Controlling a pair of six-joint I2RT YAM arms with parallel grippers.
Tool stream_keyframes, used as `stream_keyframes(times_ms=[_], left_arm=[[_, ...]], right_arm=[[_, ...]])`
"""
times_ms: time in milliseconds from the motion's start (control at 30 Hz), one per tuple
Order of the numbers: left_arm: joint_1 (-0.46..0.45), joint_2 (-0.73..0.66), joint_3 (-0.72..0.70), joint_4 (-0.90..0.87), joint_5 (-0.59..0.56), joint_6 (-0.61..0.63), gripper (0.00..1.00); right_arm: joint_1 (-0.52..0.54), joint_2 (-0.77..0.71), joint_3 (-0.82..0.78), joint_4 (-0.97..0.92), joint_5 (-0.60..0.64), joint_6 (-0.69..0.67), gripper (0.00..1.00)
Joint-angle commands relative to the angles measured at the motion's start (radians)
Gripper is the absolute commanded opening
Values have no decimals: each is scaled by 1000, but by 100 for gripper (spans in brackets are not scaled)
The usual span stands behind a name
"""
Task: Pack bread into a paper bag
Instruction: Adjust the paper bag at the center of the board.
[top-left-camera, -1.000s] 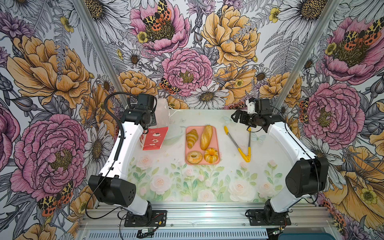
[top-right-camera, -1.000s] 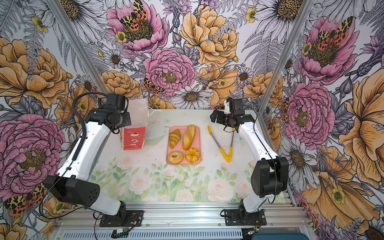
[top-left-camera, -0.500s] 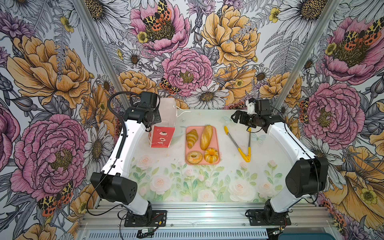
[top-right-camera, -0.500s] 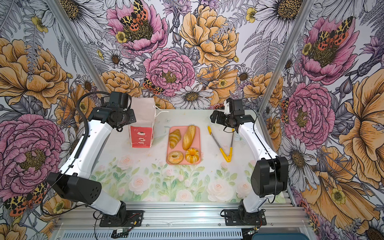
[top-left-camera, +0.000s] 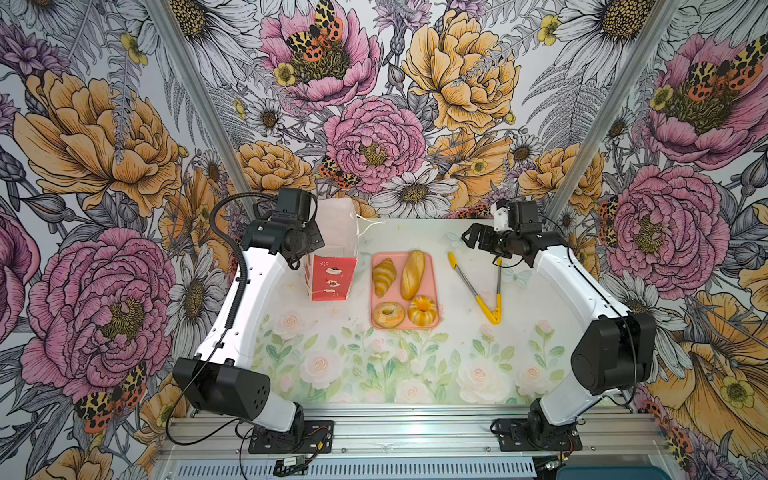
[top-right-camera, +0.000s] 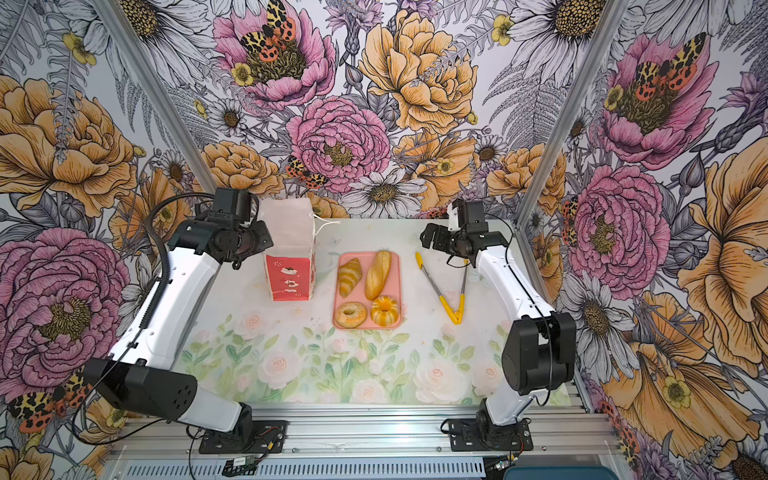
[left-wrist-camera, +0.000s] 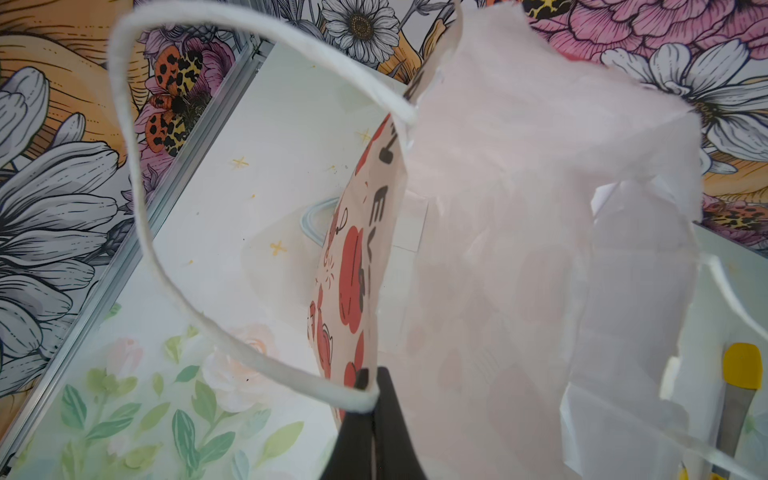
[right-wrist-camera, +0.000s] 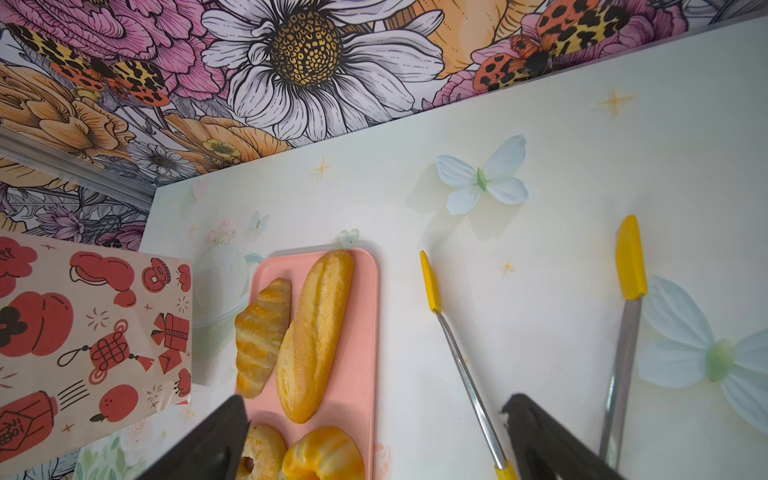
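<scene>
Left tool (left-wrist-camera: 371, 390): jaws pinched tight on the rim of the paper bag (top-left-camera: 333, 253), next to a string handle (left-wrist-camera: 132, 174).
Paper bag: stands on the table (top-left-camera: 415, 365), just beside the pink tray (top-left-camera: 433, 282).
Bread (top-left-camera: 412, 274): four pieces on the tray, none bagged.
Right tool (top-left-camera: 471, 240): spread wide, empty, above the tongs (top-left-camera: 478, 291).
Handling: steady the rim, mouth wide, no tearing.

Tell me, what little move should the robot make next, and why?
Probably open the left gripper to let go of the bag's rim: the right one hovers open above the tongs, the left gripper is shut on the rim of the paper bag standing beside the pink tray, and all the bread lies on that tray.
</scene>
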Motion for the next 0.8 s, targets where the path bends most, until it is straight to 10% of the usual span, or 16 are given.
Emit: stream_keyframes(times_ms=[0,533,600,767], left_arm=[[-8,-63,-45,10,80,-46,0],[18,-134,-209,13,149,-62,1],[19,-136,-212,15,155,-55,39],[17,-151,-224,17,154,-39,63]], right_arm=[[9,-13,-23,29,19,16,99],[27,-8,-51,39,21,17,99],[32,-11,-51,39,21,13,99],[37,-6,-47,39,22,8,99]])
